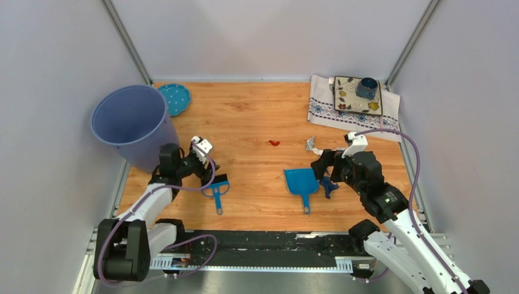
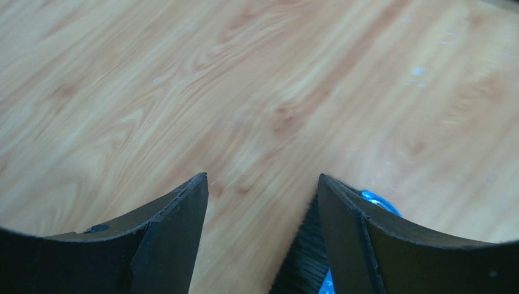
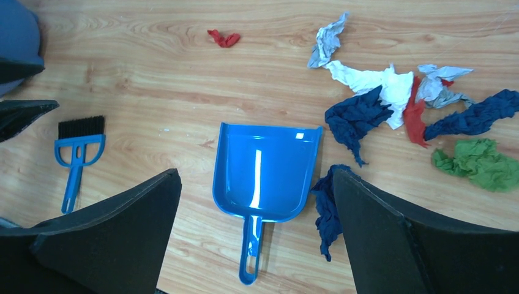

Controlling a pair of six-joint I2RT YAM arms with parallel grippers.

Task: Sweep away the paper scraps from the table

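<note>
My left fingers (image 2: 171, 239) stand apart with nothing between them but bare bench (image 2: 245, 92); the brush (image 2: 304, 260) lies off to one side, its black bristles poking out from under one finger and a bit of blue plastic showing behind it. To take it well, I judge I should shift sideways until the brush sits squarely in the gap, catch the blue neck or handle and not the soft bristles, and come low enough that both pads meet plastic before I squeeze. My right fingers (image 3: 116, 245) are spread as wide as they go, also empty, and the dustpan (image 3: 266, 174) lies flat in the gap between them, handle toward me. The paper scraps (image 3: 392, 92) lie mostly just beyond and outside one right finger: white, dark blue, red and green bits in a loose cluster, one dark blue piece touching the pan's side, one red bit well apart ahead of the pan. My left arm is folded low, elbow back beside the bin (image 1: 131, 119), wrist tipped only a little down. My right arm reaches forward from its base, wrist bent inward and down over the pan.
</note>
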